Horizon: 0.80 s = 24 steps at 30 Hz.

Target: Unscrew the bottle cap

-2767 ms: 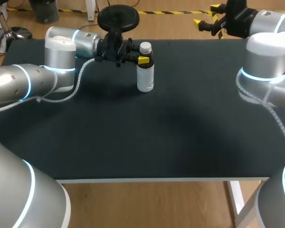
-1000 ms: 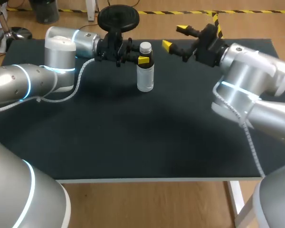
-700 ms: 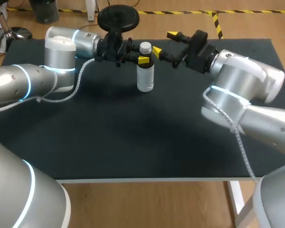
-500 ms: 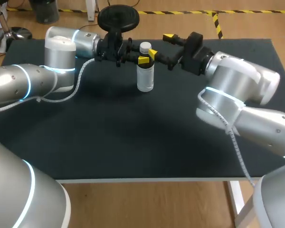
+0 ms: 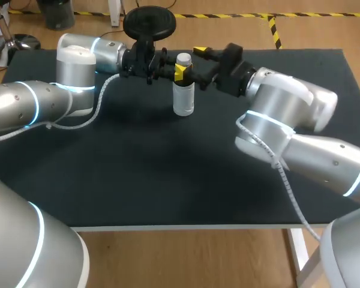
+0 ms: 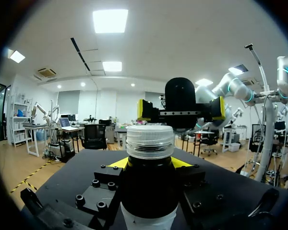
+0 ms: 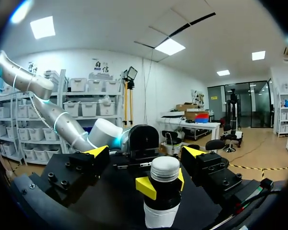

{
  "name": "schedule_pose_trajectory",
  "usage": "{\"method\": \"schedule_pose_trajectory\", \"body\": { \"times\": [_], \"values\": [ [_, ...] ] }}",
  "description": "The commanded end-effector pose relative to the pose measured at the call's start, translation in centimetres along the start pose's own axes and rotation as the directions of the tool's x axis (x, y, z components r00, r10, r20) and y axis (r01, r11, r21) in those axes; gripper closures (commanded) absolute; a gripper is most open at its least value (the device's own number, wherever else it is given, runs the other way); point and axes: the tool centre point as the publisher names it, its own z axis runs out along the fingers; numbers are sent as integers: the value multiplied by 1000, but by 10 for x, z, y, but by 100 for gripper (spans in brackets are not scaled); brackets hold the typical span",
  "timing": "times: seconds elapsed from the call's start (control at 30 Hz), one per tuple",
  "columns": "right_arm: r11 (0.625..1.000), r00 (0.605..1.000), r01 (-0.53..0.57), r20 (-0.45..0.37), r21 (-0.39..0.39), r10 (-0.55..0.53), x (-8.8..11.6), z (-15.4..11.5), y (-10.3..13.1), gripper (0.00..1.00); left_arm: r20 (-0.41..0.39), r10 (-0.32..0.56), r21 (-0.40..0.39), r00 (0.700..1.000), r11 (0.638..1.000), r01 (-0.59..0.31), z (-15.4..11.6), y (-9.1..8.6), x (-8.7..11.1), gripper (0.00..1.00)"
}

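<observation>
Plainly, the left gripper is clamped on the bottle. Its yellow fingertips are pressed against the dark neck from two opposite sides, just under the cap.

The right gripper is held at the height of the cap with its fingers spread wide apart. In the right wrist view one finger is seen on each side of the cap, and a gap is left on both sides, so that nothing is gripped. In the left wrist view the same spread fingers are seen beyond the cap, facing the left gripper across the bottle.

The bottle is stood upright on the table, at the far side and a little left of the middle. A white label is wrapped round its lower body, the upper part is dark, and the pale ribbed cap is seated on top.

The left arm is brought in from the left along the far edge. The right arm is brought in from the right and is stretched toward the far middle.
</observation>
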Motion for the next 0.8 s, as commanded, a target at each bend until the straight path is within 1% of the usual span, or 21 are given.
{"method": "schedule_pose_trajectory", "body": {
  "times": [0.03,0.6,0.8],
  "values": [
    [1000,1000,-4,-10,4,4,-2,9,-3,0,4,0,-4,1000,1000,0,0,-2,2,100],
    [999,1000,-16,-24,31,17,-9,22,-17,0,4,0,-4,1000,1000,0,0,-2,2,100],
    [999,1000,-14,-13,34,14,-10,24,-19,0,4,0,-4,1000,1000,0,0,-2,2,100]
  ]
}}
